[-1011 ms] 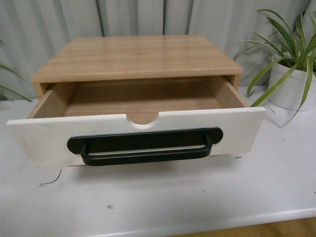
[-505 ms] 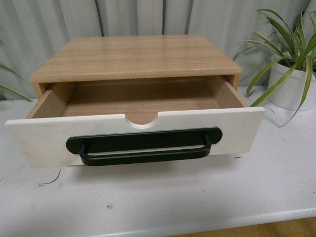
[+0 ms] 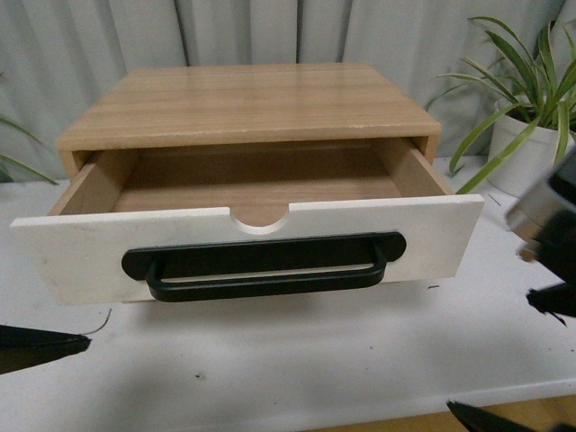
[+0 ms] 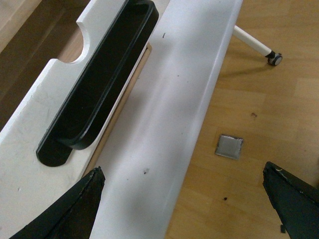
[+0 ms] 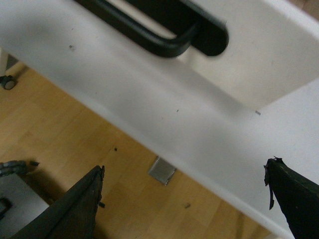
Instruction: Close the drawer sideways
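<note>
The drawer (image 3: 81, 252) stands pulled out of a light wood cabinet (image 3: 243, 103), its white front carrying a wide black bar handle (image 3: 261, 265) under a half-round notch. The drawer looks empty inside. My left gripper (image 4: 184, 199) is open and empty, low in front of the drawer's left end; one of its fingers (image 3: 36, 346) shows in the front view. My right gripper (image 3: 504, 360) is open and empty, off the drawer's right end. The drawer front (image 4: 30, 144) and handle (image 4: 99, 89) show in the left wrist view. The right wrist view shows the front (image 5: 269, 55) and handle (image 5: 164, 40) too.
The cabinet sits on a white table (image 3: 297, 360) whose front edge runs close below the grippers. A potted plant in a white pot (image 3: 531, 153) stands at the back right. Grey curtains hang behind. Wooden floor (image 4: 249, 124) lies below the table edge.
Both grippers have come into the front view, the left at the lower left corner and the right at the right edge. The drawer has not moved.
</note>
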`<move>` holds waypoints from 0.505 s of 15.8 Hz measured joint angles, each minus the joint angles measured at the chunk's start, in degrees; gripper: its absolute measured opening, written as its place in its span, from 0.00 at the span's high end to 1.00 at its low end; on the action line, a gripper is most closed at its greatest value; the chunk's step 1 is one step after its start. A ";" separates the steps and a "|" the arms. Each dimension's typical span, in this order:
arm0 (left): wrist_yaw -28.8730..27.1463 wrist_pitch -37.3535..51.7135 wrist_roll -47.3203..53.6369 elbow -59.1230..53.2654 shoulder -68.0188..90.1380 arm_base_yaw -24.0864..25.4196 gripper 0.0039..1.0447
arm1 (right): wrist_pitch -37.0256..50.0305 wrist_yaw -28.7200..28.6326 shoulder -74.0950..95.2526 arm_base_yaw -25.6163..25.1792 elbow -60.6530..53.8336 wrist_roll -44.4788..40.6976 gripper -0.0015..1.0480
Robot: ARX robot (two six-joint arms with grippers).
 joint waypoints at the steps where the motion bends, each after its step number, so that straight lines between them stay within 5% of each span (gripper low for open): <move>1: -0.57 4.39 1.20 0.61 4.55 0.04 0.06 | 1.68 0.44 3.82 0.26 2.51 -1.16 0.06; 8: -3.13 21.40 3.78 11.50 30.05 5.22 0.06 | 9.11 1.27 23.19 0.94 14.56 -5.99 0.06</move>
